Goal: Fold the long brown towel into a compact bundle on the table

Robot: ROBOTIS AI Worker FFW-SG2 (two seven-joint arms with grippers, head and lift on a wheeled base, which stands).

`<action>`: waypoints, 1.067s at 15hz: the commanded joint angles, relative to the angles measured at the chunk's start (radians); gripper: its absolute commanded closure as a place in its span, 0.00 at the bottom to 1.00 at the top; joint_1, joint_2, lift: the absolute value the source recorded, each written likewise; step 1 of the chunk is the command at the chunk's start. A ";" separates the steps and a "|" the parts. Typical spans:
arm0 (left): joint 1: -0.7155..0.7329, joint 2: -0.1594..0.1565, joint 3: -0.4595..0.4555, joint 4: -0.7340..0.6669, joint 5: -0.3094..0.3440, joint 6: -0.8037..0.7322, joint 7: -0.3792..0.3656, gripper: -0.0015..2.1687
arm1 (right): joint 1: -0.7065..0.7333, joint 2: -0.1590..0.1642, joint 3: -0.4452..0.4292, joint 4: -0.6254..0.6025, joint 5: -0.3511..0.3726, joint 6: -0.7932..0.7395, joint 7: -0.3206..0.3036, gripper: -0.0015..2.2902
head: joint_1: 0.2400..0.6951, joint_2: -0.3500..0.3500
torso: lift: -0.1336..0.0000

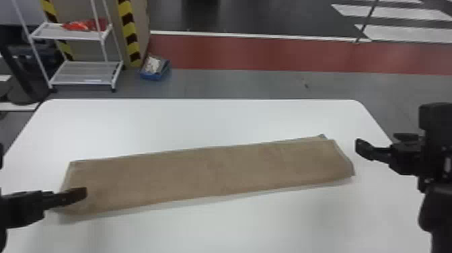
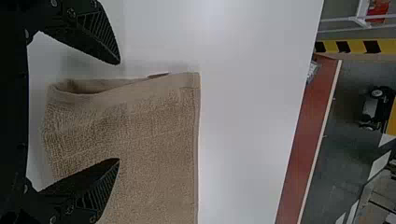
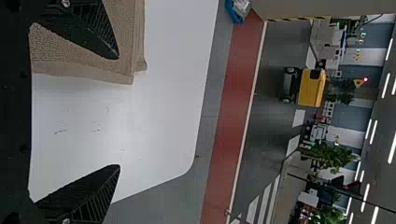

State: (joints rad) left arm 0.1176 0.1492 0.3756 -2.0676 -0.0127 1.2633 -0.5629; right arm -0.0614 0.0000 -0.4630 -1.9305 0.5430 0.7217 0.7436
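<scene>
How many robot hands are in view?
2: the black two-fingered left hand, over the left end of the long brown towel, and the matching black right hand, by its right end.

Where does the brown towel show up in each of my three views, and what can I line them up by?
Head view: the towel lies across the table, its right end farther from the robot.
Left wrist view: the towel's left end, partly behind one finger of the left gripper.
Right wrist view: the towel's right end, partly behind one finger of the right gripper.
Shared landmark: the red floor strip beyond the table.
</scene>
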 commanded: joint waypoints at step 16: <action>0.007 0.004 0.019 -0.002 0.007 0.000 0.003 0.07 | -0.001 0.001 0.000 0.004 -0.006 -0.011 -0.001 0.02 | 1.00 0.39 | 0.08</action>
State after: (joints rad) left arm 0.1246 0.1517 0.3929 -2.0693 -0.0061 1.2633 -0.5598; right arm -0.0595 0.0000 -0.4631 -1.9292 0.5385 0.7120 0.7423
